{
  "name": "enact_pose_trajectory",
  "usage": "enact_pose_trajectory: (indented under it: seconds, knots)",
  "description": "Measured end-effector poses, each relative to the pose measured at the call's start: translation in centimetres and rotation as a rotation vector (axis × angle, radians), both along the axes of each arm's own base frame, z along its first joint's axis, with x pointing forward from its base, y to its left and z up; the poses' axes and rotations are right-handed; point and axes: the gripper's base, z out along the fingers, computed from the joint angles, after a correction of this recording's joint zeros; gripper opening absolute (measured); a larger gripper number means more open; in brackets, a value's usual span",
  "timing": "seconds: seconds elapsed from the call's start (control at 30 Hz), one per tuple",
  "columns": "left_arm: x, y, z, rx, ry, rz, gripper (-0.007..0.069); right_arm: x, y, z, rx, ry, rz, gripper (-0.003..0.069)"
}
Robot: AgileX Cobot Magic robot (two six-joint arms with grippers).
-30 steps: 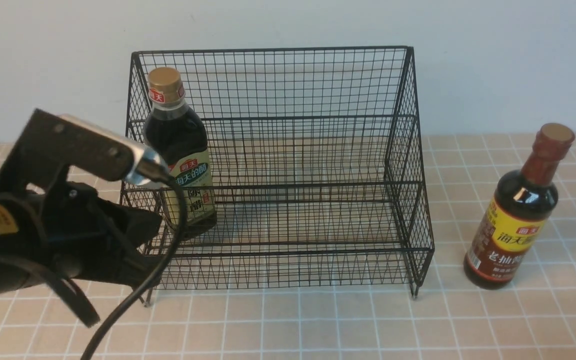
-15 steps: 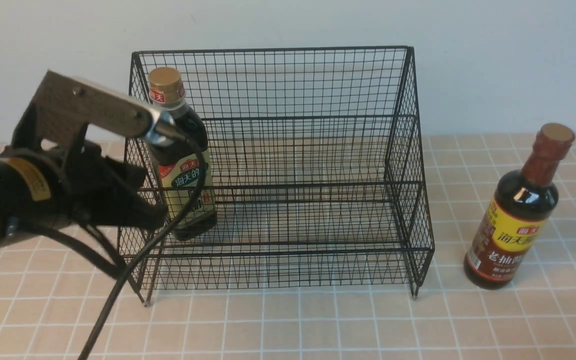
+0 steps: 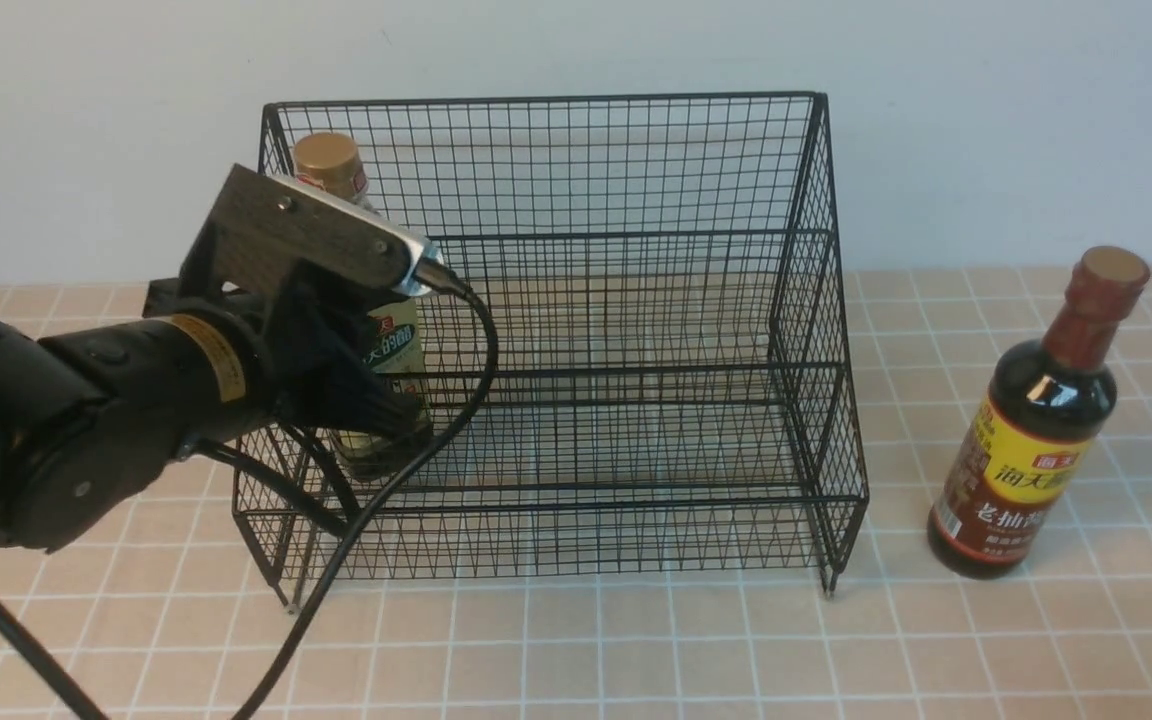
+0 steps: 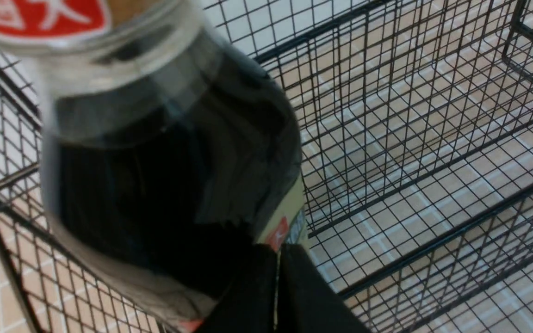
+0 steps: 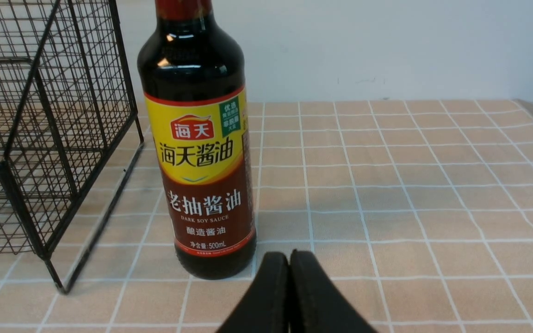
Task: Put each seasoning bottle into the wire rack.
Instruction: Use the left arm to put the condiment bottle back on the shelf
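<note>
The squarish bottle [image 3: 328,165] with the gold cap stands at the left end of the black wire rack [image 3: 824,300], on the lower tier. My left gripper [image 3: 388,415] is shut and empty, and its tips lie against the bottle's lower label. The left wrist view shows the bottle [image 4: 164,152], the shut gripper [image 4: 278,252] and the rack mesh [image 4: 410,152]. The round bottle [image 3: 1031,440] with the reddish-brown neck stands on the table to the right of the rack. My right gripper [image 5: 289,256] is shut and empty, just in front of that bottle [image 5: 199,152]. It does not show in the front view.
The tiled table [image 3: 636,650] runs to a white wall behind. The rack's right side [image 5: 40,138] stands close to the left of the round bottle. The left arm's cable [image 3: 406,470] hangs across the rack's front left.
My left arm has moved right toward the rack. It now covers most of the gold-capped bottle. The round bottle has not moved.
</note>
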Motion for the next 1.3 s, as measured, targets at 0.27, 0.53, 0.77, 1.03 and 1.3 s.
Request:
enact_pose_trajectory:
  seconds: [0.27, 0.53, 0.77, 1.03, 1.3]
  knots:
    - [0.8, 1.4, -0.8, 0.042, 0.013, 0.032, -0.0007, 0.0, 0.0, 0.0, 0.000, 0.000, 0.000, -0.0015]
    - [0.9, 1.7, -0.9, 0.063, 0.022, 0.035, -0.0007, 0.0, 0.0, 0.0, 0.000, 0.000, 0.000, -0.0015]
    - [-0.5, 2.4, 0.4, 0.087, 0.049, 0.070, -0.0007, 0.0, 0.0, 0.0, 0.000, 0.000, 0.000, -0.0015]
    - [-2.6, 3.2, 4.1, -0.030, -0.041, 0.127, -0.0007, 0.0, 0.0, 0.0, 0.000, 0.000, 0.000, -0.0015]
    - [-2.8, 1.4, 3.6, -0.087, -0.006, 0.094, -0.0007, 0.0, 0.0, 0.0, 0.000, 0.000, 0.000, -0.0015]
